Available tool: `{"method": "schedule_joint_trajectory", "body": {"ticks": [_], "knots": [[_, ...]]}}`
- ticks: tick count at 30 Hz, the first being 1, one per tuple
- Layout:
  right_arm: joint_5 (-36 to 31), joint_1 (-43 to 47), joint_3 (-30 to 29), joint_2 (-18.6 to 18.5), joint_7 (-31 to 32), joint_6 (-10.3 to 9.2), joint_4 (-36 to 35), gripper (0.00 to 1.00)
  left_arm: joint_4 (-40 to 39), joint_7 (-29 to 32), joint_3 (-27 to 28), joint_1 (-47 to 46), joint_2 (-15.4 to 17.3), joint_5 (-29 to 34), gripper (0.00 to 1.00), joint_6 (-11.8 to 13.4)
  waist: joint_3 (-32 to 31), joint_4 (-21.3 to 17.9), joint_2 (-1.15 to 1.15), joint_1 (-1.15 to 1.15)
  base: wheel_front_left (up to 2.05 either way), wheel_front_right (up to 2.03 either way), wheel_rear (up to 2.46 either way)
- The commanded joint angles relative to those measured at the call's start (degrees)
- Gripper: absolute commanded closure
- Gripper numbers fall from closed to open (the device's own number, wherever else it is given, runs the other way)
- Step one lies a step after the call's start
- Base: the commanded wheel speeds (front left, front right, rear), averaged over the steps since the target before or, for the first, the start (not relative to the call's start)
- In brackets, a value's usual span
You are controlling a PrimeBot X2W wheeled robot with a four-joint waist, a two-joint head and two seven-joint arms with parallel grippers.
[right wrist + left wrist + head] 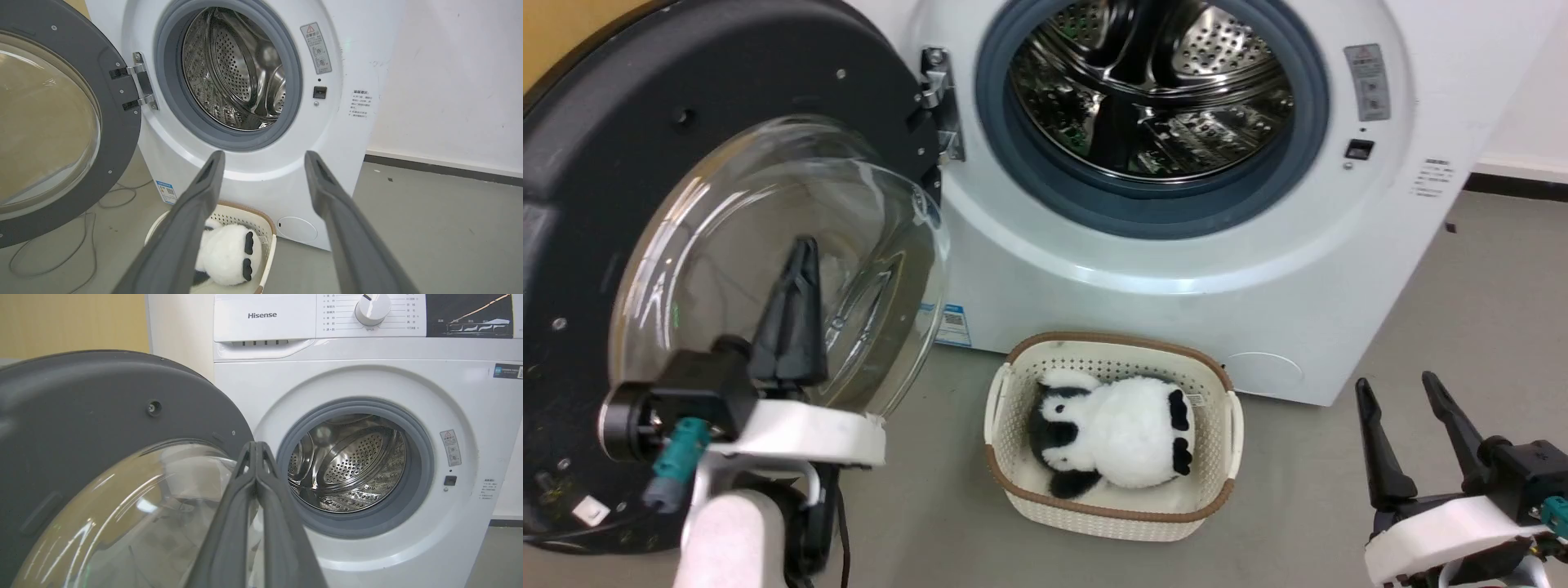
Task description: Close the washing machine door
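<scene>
Grey floor (pixel 1462 310) beside wide-open washing machine door (pixel 596 163)

White washing machine (pixel 1176 269), grey gasket (pixel 994 114), perforated steel drum (pixel 1176 73). Black-rimmed washing machine door (pixel 605 163), clear glass. Cream basket (pixel 1111 518), brown trim; plush toy (pixel 1127 429) white with black patches, possibly panda-patterned.

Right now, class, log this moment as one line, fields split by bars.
washing machine door: wide open | left gripper: shut, at its glass, contact unclear | right gripper: open, empty | basket: holds plush panda
</scene>
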Motion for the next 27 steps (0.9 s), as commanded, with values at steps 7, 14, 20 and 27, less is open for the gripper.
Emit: {"method": "schedule_joint_trajectory", "body": {"ticks": [7, 14, 20, 27], "knots": [[1.07, -1.31, -1.2, 0.1, -1.54, 0.02, -0.17, 0.0, -2.32, -1.29, 2.76, -5.17, 0.04, -2.82, 1.0, -0.98, 0.87, 3.14, 0.0, 0.0, 0.0, 0.0, 0.0], [1.46, -1.69, -2.48, 0.11, -2.38, 0.02, -0.1, 0.0, -4.91, -2.13, 5.32, -9.46, 0.83, -4.38, 1.0, -1.55, 1.83, 6.22, 0.0, 0.0, 0.0, 0.0, 0.0], [1.9, -2.03, -3.42, 0.13, -3.09, 0.02, 0.05, 0.0, -5.84, -2.85, 7.6, -12.71, 2.32, -8.04, 1.0, -1.93, 2.53, 8.81, 0.0, 0.0, 0.0, 0.0, 0.0], [2.35, -2.64, -4.85, 0.15, -4.17, 0.03, 0.15, 0.0, -3.97, -3.93, 13.55, -16.44, 4.25, -16.2, 1.0, -2.49, 3.84, 12.09, 0.0, 0.0, 0.0, 0.0, 0.0]]}}
